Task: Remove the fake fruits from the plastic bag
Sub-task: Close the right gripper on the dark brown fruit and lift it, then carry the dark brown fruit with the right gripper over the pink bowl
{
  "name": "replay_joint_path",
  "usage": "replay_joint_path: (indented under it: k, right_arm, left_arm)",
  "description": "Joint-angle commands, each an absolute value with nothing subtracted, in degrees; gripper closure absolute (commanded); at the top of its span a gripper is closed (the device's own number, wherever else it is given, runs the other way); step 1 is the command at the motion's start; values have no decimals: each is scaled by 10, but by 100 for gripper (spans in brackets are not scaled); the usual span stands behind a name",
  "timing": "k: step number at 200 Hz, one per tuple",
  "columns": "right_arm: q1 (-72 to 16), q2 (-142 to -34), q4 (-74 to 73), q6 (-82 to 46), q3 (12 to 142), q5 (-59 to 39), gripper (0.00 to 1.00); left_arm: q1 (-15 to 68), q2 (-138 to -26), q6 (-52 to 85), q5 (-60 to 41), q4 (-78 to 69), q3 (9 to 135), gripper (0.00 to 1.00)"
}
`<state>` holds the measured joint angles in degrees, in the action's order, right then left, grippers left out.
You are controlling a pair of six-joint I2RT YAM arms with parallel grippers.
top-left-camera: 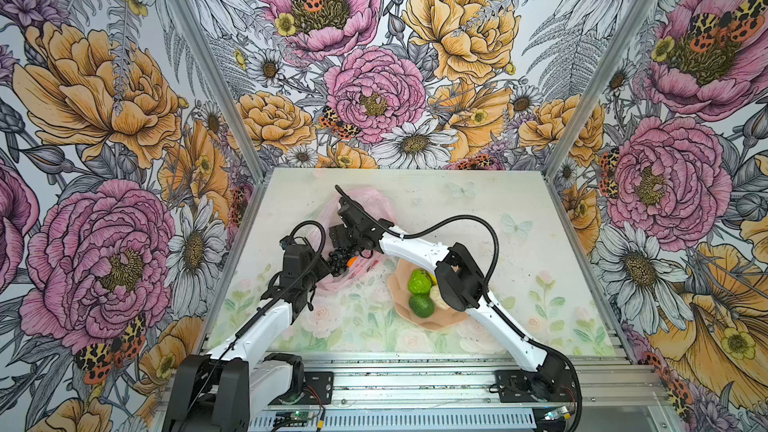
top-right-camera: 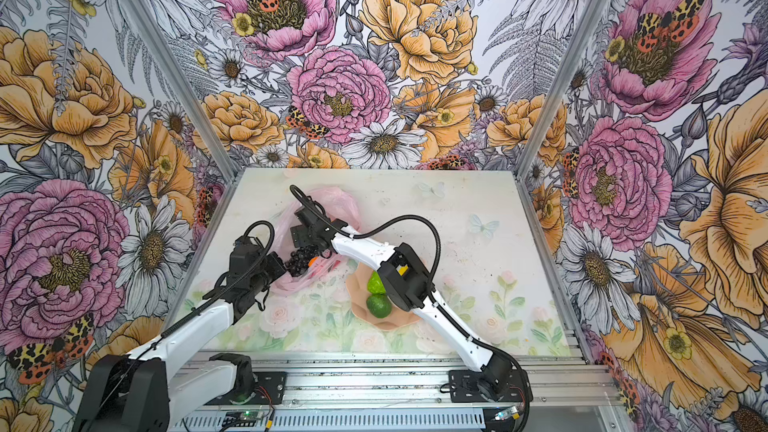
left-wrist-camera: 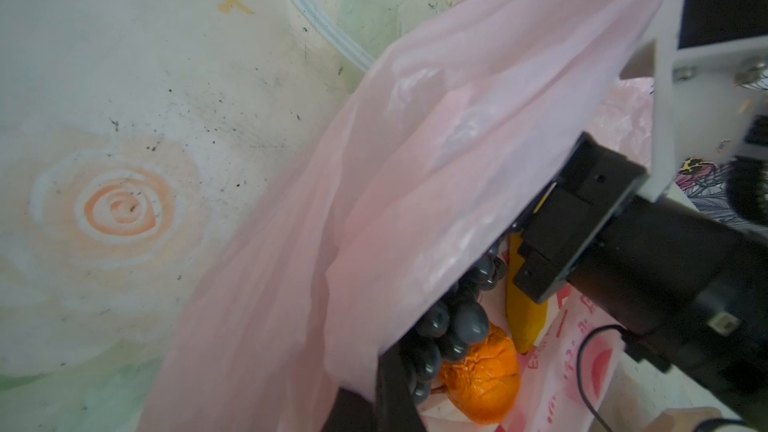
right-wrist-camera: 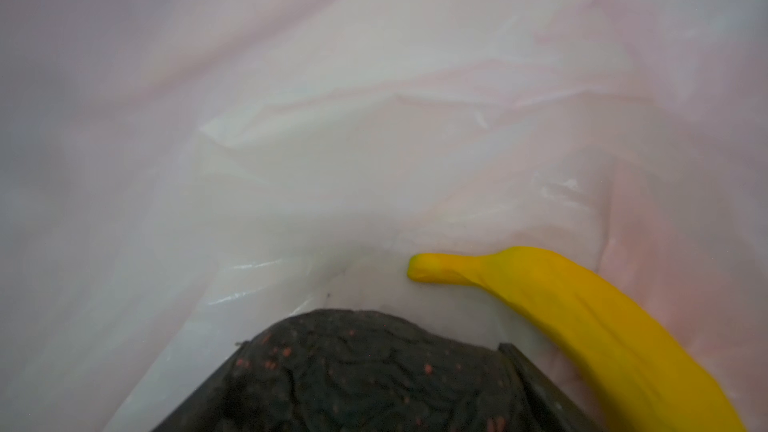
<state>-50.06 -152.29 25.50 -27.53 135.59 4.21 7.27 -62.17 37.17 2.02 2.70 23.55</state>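
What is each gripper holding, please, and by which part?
Left gripper pinches the plastic bag by its mouth's upper edge. Right gripper straddles the black oval inside; a grip cannot be told.

left arm (top-left-camera: 266, 326) reaches forward from the near-left base, wrist pitched down. left end effector (top-left-camera: 323, 271) is clamped tight, jaws together; both fingers show in the left wrist view. right arm (top-left-camera: 419, 253) crosses past centre toward the left, elbow up, forearm running low. right end effector (top-left-camera: 336, 238) sits just beyond the left one, jaws set wide. can't tell if it's actually gripping.
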Motion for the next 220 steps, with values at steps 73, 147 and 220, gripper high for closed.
replay_joint_path:
  k: [73, 147, 220]
  right_arm:
    - [-499, -1366, 251, -248, 1242, 39, 11]
    - [-496, -1152, 240, -184, 988, 43, 10]
    - [-486, -1000, 243, -45, 796, -22, 10]
  left_arm:
    - [70, -633, 365, 15, 11, 239, 100]
    - [68, -640, 361, 15, 10, 242, 100]
    - [65, -641, 355, 20, 12, 243, 100]
